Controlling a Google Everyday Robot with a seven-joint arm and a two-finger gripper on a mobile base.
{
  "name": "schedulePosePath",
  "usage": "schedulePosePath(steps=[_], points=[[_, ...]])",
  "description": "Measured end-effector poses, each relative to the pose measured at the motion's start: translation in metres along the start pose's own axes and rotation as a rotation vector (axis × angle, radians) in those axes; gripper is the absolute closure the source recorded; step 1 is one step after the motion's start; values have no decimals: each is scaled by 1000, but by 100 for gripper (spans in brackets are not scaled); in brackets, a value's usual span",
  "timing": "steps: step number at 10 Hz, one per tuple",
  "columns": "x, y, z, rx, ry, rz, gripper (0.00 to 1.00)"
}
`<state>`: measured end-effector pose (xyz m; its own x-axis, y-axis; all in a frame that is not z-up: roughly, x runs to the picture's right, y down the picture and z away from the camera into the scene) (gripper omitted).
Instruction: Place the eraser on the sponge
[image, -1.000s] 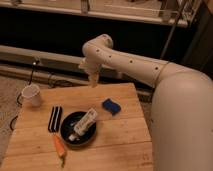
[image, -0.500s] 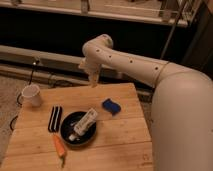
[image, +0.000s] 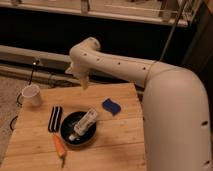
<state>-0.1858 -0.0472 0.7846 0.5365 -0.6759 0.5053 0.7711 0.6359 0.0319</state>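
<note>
1. White-shelled arm (image: 131, 69): reaches in from the right over the far side of the table. Its base is cut off by the frame edge.
2. Wooden table (image: 125, 140): slatted top carrying all the loose items. Its near edge is cropped.
3. Black pan (image: 65, 136): round, near the table's middle, with a white tube (image: 86, 123) lying across it. It stands between the two task items.
4. Eraser (image: 55, 118): flat black block with white stripes, lying on the wood just left of the pan and well apart from the sponge, so not on it. It is judged light and stiff, with a low profile. The likely hold is across its narrow width at mid-length, fingers brought close to the wood. The pan rim crowds its right side, and whether they touch cannot be told. Its thickness is also not readable.
5. Carrot (image: 60, 148) and white mug (image: 31, 94): bystanders near the front and at the left edge.
6. Sponge (image: 111, 106): bright blue, wavy-edged, to the right of the pan. It is judged soft and yielding. Being the shorter of the two, it would leave the eraser overhanging, so a centred landing matters.
7. Gripper (image: 83, 82): hangs above the table's far edge, behind the pan. Its fingers are parted and hold nothing, though the tips merge into one pale shape.
</note>
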Motion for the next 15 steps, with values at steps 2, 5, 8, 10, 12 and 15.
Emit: schedulePosePath(steps=[2, 5, 8, 10, 12, 15], points=[[-39, -18, 25, -6, -25, -206, 20], [-91, -31, 65, -49, -62, -512, 20], [-124, -26, 113, -157, -105, -769, 20], [-130, -19, 136, -219, -131, -835, 20], [-123, -7, 155, -274, -148, -829, 20], [-112, 12, 167, -319, -167, -769, 20]])
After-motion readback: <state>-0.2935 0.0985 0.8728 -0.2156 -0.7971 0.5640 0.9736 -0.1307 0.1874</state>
